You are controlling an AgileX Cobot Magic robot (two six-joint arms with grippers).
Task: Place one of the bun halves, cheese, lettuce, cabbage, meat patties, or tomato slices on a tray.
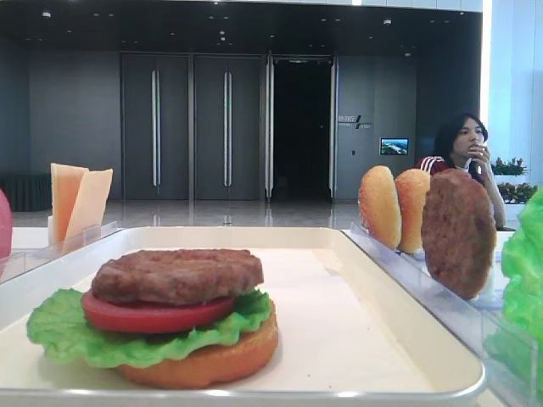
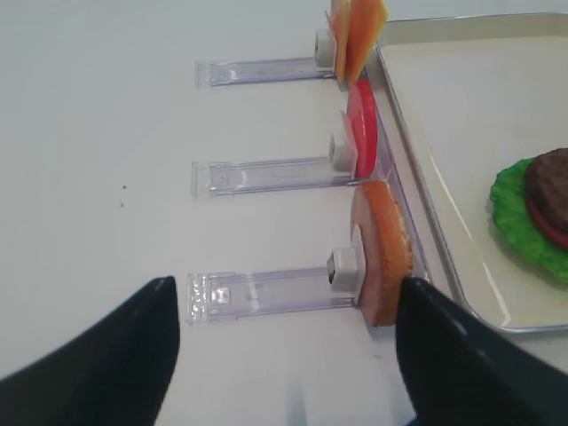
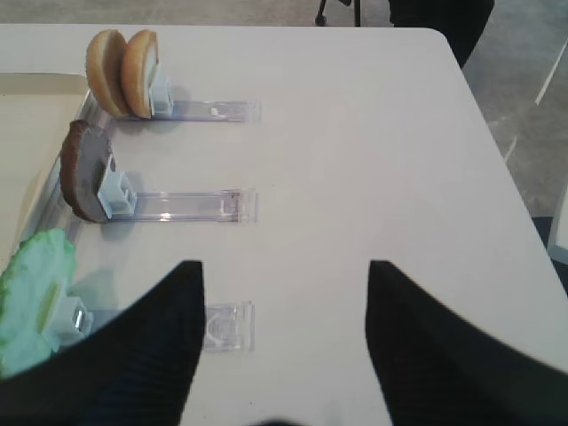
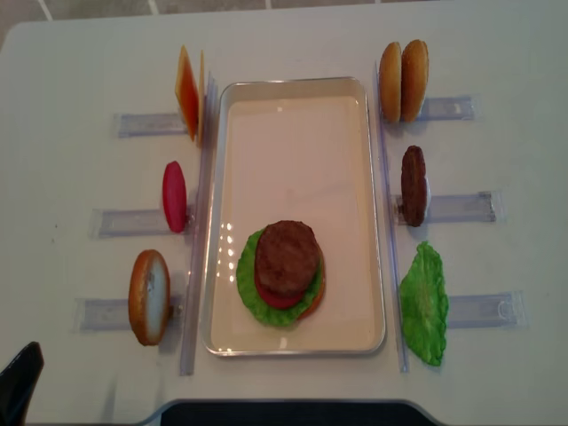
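Observation:
The cream tray (image 4: 297, 86) holds a stack: bun half (image 1: 212, 360), lettuce (image 1: 59, 326), tomato slice (image 1: 153, 315) and meat patty (image 4: 286, 253) on top. To its left, cheese (image 4: 188, 91), a tomato slice (image 4: 174, 196) and a bun half (image 4: 148, 296) stand in clear holders. To its right are two bun halves (image 4: 404, 80), a patty (image 4: 414, 185) and lettuce (image 4: 423, 303). My left gripper (image 2: 286, 293) hangs open over the table before the left bun half (image 2: 383, 253), holding nothing. My right gripper (image 3: 284, 266) is open and empty, right of the lettuce (image 3: 31, 297).
Clear plastic holder rails (image 4: 461, 209) stick out from both long sides of the tray. The table's right edge (image 3: 515, 160) drops to the floor. A person (image 1: 462, 153) sits behind the table in the high view.

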